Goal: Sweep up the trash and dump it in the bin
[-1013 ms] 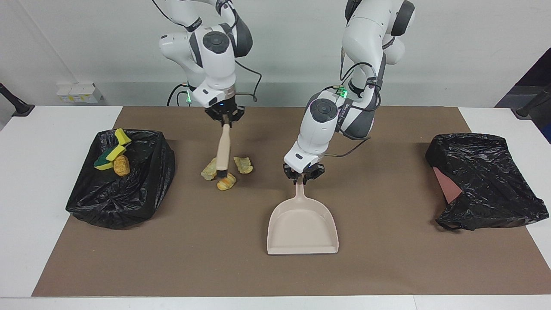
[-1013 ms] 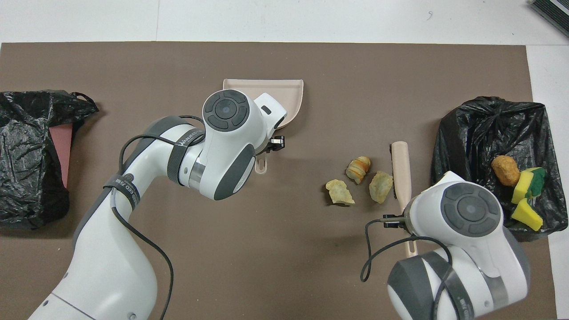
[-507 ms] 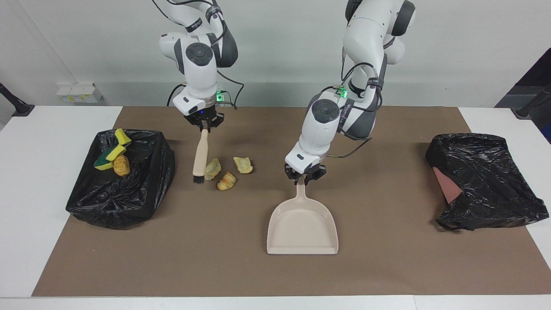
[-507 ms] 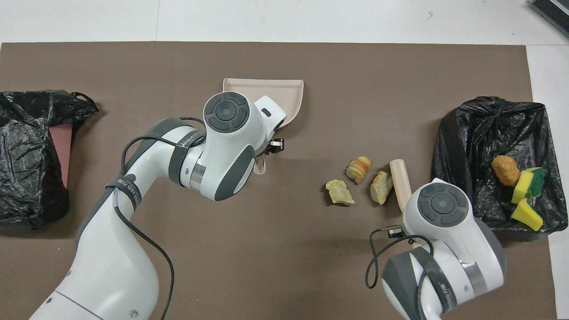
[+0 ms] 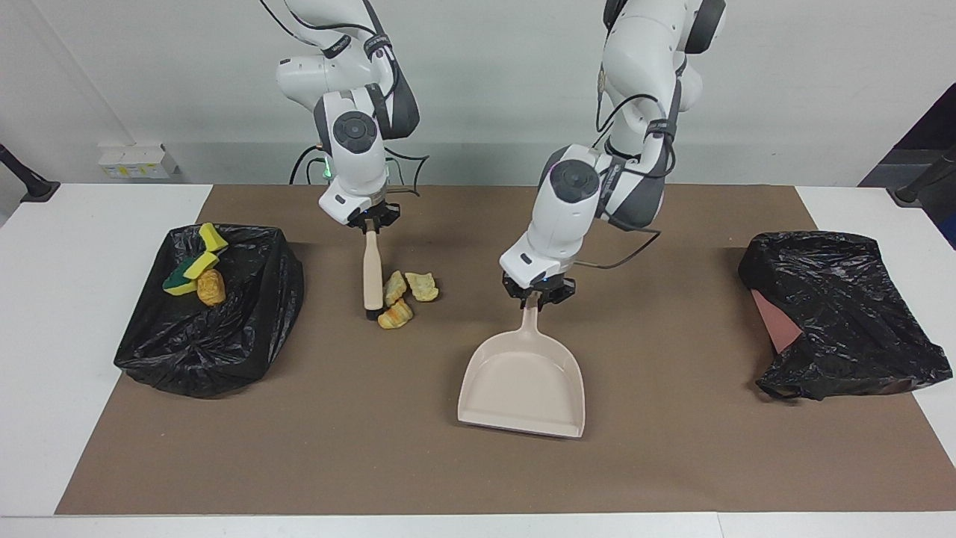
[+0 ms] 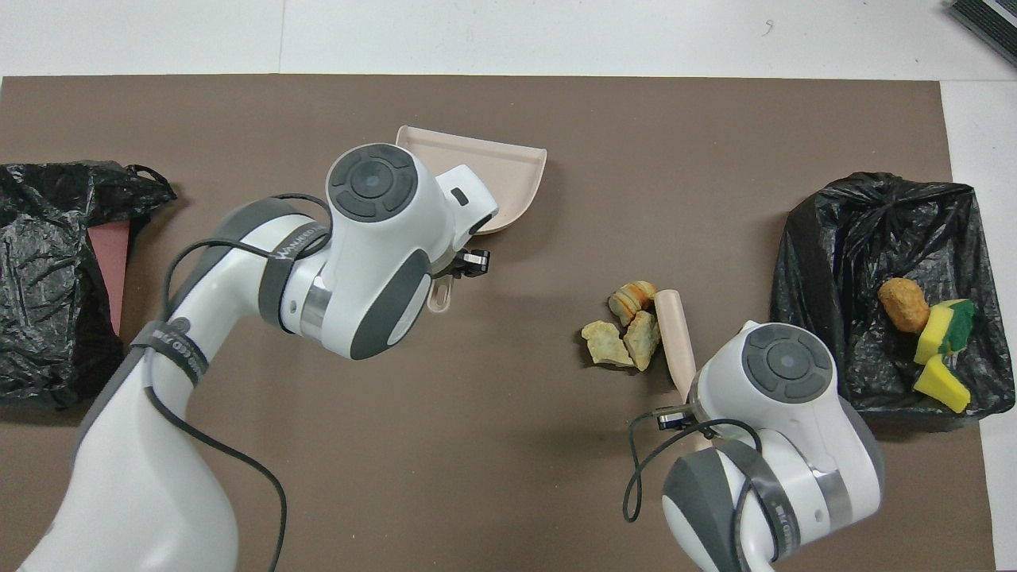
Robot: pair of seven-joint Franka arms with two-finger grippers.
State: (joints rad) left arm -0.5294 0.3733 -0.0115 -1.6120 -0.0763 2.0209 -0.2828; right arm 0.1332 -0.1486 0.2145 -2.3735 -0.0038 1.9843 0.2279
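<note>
Right claw [image 5: 371,224] clamped on the brush [image 5: 370,273] handle top, brush hanging near upright, bristles down at the mat [image 5: 672,463], touching the lumps. Three tan lumps [image 5: 404,296] bunched tight against the brush head on the side toward the left arm's end; in the overhead view they sit pressed along the brush [image 6: 675,334].

Left claw [image 5: 538,294] clamped on the dustpan [image 5: 523,385] handle; pan tilted, its wide mouth edge low at the mat, mouth pointing away from the robots. Pan well apart from the lumps, toward the left arm's end. In the overhead view the left arm covers part of the pan [image 6: 508,167].

Bin [image 5: 216,321], black-bagged, at the right arm's end of the surface, holds yellow sponges [image 5: 198,254] and one tan lump [image 5: 211,288]. Second black bag [image 5: 836,314] at the left arm's end, a reddish panel [image 5: 773,317] showing.
</note>
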